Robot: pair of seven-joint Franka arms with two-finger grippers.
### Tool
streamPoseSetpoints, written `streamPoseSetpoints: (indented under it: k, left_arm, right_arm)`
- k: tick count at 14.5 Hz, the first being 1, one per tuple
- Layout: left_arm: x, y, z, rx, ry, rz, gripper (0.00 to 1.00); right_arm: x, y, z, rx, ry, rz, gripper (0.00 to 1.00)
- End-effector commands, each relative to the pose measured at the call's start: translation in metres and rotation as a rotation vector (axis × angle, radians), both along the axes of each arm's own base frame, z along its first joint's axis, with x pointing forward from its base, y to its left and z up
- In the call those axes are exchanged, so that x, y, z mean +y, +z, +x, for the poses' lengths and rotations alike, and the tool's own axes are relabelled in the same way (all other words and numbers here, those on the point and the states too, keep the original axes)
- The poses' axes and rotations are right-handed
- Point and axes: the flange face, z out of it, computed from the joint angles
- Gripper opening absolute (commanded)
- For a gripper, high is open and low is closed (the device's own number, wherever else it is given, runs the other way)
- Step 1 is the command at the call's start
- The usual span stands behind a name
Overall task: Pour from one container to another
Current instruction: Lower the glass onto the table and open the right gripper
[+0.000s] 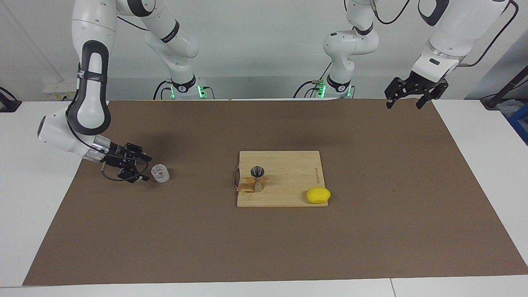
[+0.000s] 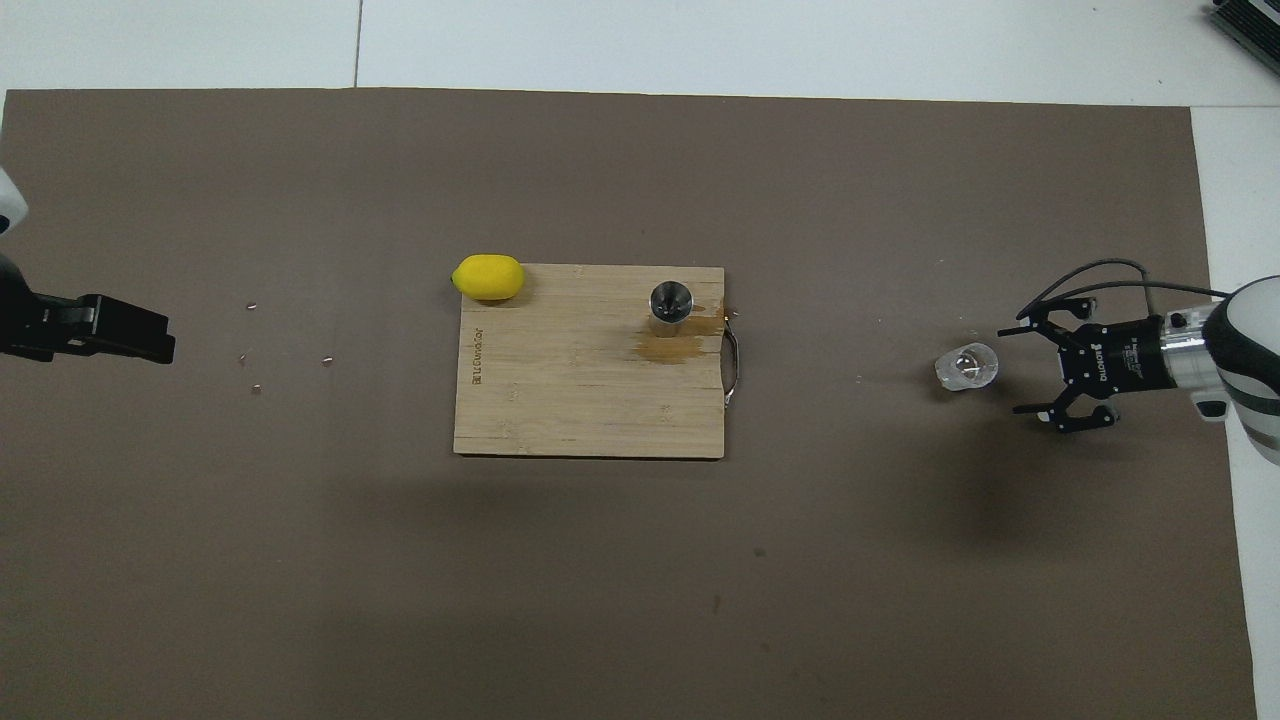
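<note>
both sets of jaws stand apart: right gripper (image 1: 142, 168) just beside the upright glass cup (image 1: 160, 173), well apart from the jigger (image 1: 258, 180), so the pour looks done, while left gripper (image 1: 408, 99) waits.

Clear glass cup (image 1: 160, 173); silver jigger (image 1: 258, 178); yellow lemon (image 1: 318, 195); brown mat (image 1: 371, 185).

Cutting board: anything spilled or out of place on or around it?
Yes. A brownish wet patch stains the cutting board at the foot of the jigger, reaching the handle edge, which looks like spilled liquid. A lemon overhangs the board's corner.
</note>
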Motion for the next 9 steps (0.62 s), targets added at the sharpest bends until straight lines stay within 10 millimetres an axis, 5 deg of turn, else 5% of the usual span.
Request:
streamPoseSetpoints:
  k: [1, 5, 9]
  left_arm:
    - [0.004, 0.002, -0.008, -0.007, 0.002, 0.018, 1.00]
    - [0.004, 0.002, -0.008, -0.007, 0.002, 0.018, 1.00]
    - [0.004, 0.002, -0.008, -0.007, 0.002, 0.018, 1.00]
  right_arm:
    - [0.005, 0.034, -0.006, -0.079, 0.146, -0.084, 1.00]
    - [0.047, 0.057, 0.002, -0.132, 0.487, -0.246, 1.00]
    - [0.118, 0.061, 0.009, -0.172, 0.793, -0.326, 1.00]
